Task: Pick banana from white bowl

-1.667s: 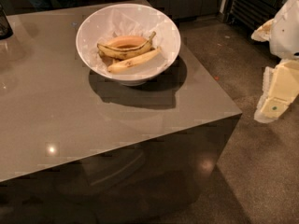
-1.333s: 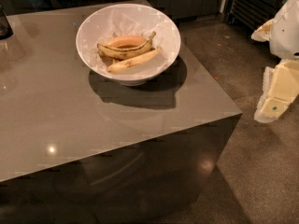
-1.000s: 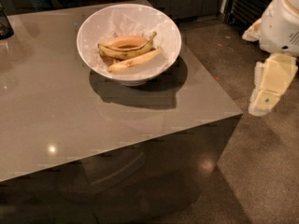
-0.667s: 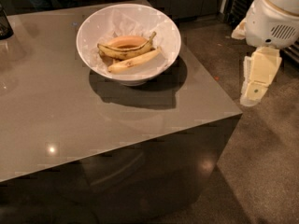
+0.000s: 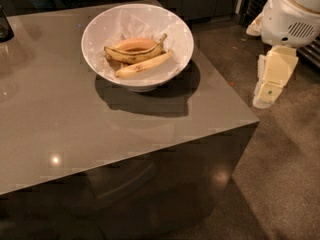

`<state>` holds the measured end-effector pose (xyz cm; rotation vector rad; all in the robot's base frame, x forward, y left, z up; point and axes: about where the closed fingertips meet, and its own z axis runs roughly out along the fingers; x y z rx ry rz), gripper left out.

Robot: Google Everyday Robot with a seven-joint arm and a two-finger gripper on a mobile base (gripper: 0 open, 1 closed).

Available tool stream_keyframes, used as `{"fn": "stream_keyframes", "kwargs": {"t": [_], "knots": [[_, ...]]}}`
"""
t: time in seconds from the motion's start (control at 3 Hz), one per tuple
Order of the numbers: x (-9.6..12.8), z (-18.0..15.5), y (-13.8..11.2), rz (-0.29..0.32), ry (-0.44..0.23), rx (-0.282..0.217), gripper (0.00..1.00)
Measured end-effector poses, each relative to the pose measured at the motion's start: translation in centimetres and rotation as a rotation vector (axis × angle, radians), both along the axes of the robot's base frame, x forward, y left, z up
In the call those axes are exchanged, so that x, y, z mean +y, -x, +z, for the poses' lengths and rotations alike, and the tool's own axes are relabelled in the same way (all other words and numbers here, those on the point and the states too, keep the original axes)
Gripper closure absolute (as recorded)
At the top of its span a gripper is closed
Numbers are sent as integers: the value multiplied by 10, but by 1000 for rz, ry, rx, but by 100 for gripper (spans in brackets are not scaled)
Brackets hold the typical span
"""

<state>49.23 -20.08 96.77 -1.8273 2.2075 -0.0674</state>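
The white bowl (image 5: 176, 31) stands on the grey table (image 5: 75, 124) near its far right corner. In it lies the banana (image 5: 143, 65), pale and nearly straight, at the front. Behind and against it lies a darker, curved, speckled banana (image 5: 134, 54) with an upturned stem. My gripper (image 5: 267, 86) hangs with its cream fingers pointing down, off the table's right edge and over the floor, well to the right of the bowl and apart from it. It holds nothing that I can see.
A dark object (image 5: 4, 24) stands at the table's far left edge. The table's right edge lies between the gripper and the bowl. Brown floor (image 5: 285, 174) lies to the right, and dark cabinets stand behind.
The arm has come in from the right edge of view, leftward toward the table's right side. The bowl and bananas have not moved.
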Motion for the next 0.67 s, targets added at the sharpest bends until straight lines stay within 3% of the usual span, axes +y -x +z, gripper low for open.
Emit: {"fn": "stream_keyframes", "kwargs": {"t": [0.67], "knots": [[43, 22, -53, 89, -36, -5, 0]]}}
